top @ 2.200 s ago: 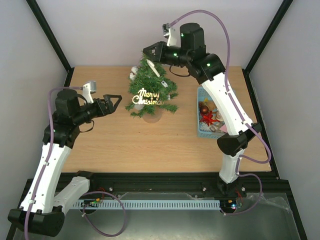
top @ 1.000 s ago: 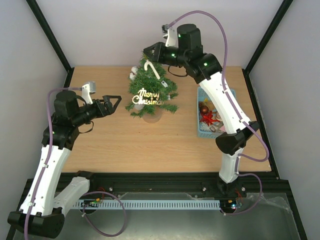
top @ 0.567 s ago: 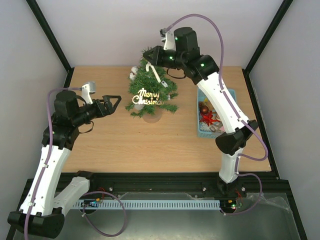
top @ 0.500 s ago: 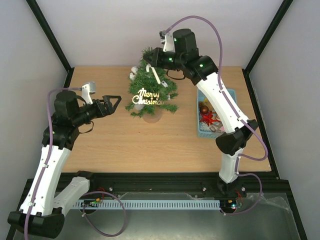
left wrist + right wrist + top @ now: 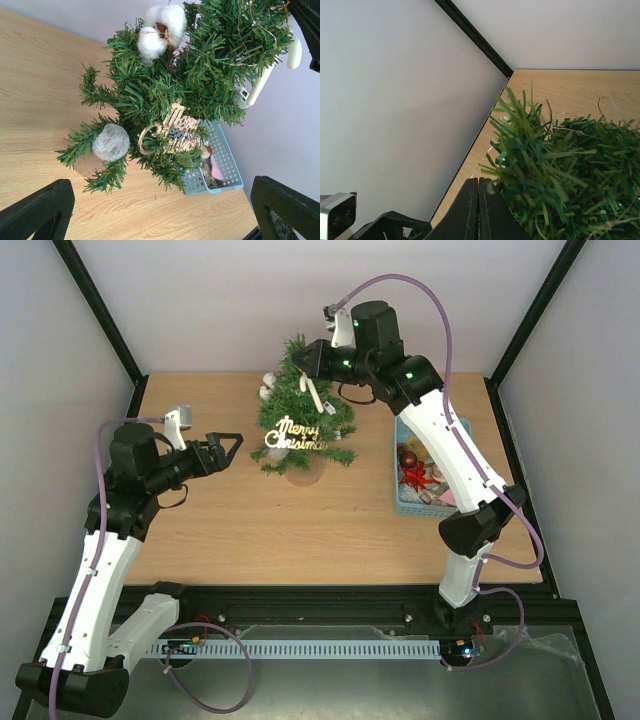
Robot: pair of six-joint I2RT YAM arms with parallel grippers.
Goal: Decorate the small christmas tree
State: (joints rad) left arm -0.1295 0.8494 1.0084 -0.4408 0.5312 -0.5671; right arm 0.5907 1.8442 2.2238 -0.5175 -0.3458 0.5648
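**We work at the tree's crown while the left arm stands by**

The small christmas tree (image 5: pixel 300 415) stands upright at the back middle of the table (image 5: pixel 230 530), between our two arms. It already carries a candy cane (image 5: pixel 261 84), a gold sign (image 5: pixel 170 132), a cotton tuft (image 5: pixel 162 27) and a white string ball (image 5: pixel 111 142). Our right gripper (image 5: pixel 479 187) sits at the topmost needles with its jaws pressed flat together. We see nothing between them, so we judge it is tucking or settling the top. Our left gripper (image 5: pixel 232 447) hovers well left of the tree with its jaws spread wide, likely keeping clear. The blue basket (image 5: pixel 227 159) of spare ornaments lies to the tree's right, in easy reach of the right arm.
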